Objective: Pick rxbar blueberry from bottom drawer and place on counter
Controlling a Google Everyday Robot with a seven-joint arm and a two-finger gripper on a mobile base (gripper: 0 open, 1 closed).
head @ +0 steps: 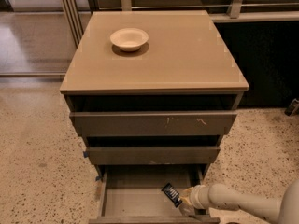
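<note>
Navy-wrapped rxbar blueberry (171,194) sits in the open bottom drawer (133,200), against our gripper (183,201); whether it's clamped we cannot tell; we judge grasping underway; next, lifting onto the counter (187,55).

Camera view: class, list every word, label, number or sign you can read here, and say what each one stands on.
No text here can be read.
rxbar blueberry: pale lettering on the dark wrapper, too blurred to read. It is in the bottom drawer, with the claw right beside it.
counter: no text.
bowl: no text.
</note>
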